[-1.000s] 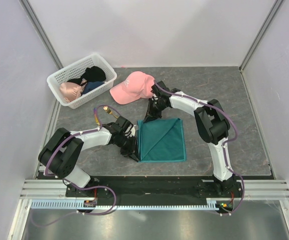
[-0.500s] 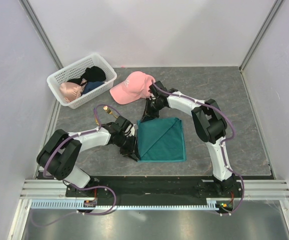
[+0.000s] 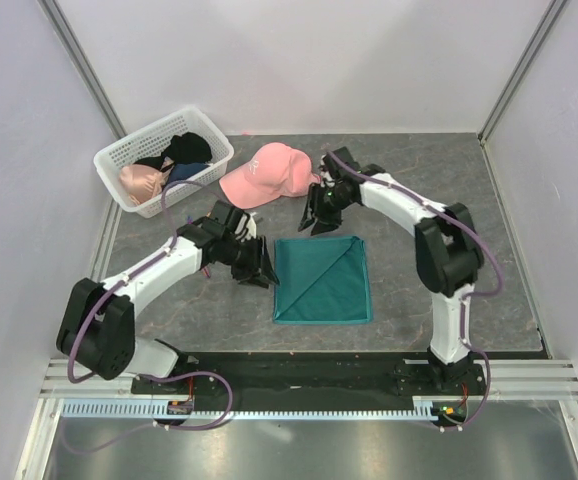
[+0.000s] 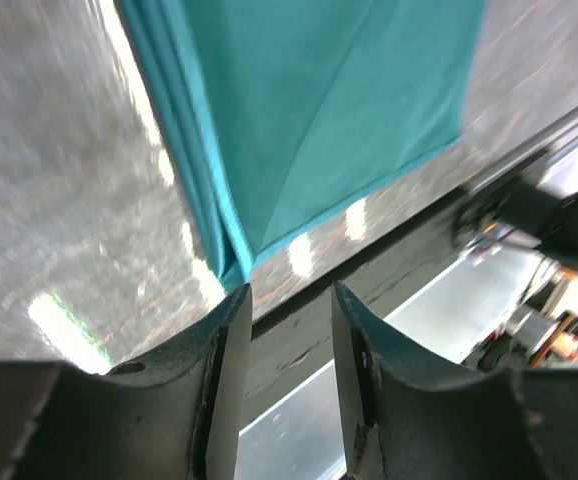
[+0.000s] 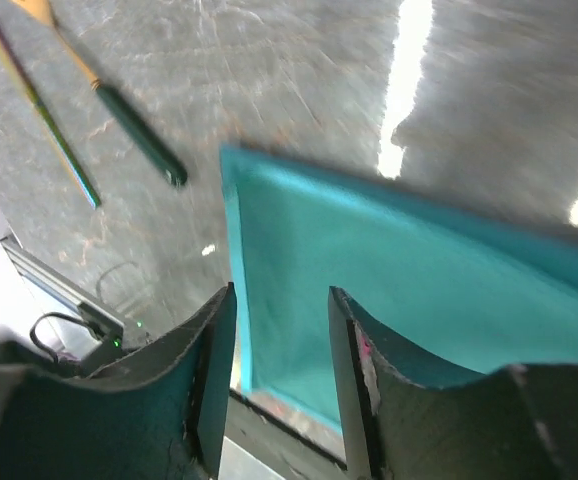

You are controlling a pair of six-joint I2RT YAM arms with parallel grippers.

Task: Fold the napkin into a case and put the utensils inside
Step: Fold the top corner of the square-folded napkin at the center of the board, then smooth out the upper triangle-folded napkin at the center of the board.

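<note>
Top camera sits high behind the arms (image 3: 399,200), looking down on the whole table (image 3: 419,170). Each wrist camera looks close past its own fingers (image 4: 224,400) at the tabletop, slightly blurred. All three share the napkin (image 3: 321,280), seemingly its left edge in both wrist views

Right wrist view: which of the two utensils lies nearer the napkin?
The dark-handled fork; the thin purple piece lies beyond it, farther from the napkin.

Napkin (image 3: 321,280): plain teal-green; cap (image 3: 264,175): pink; basket (image 3: 141,134): white lattice. Table (image 3: 509,250): grey, marbled; fork handle (image 5: 139,135): dark green.
</note>
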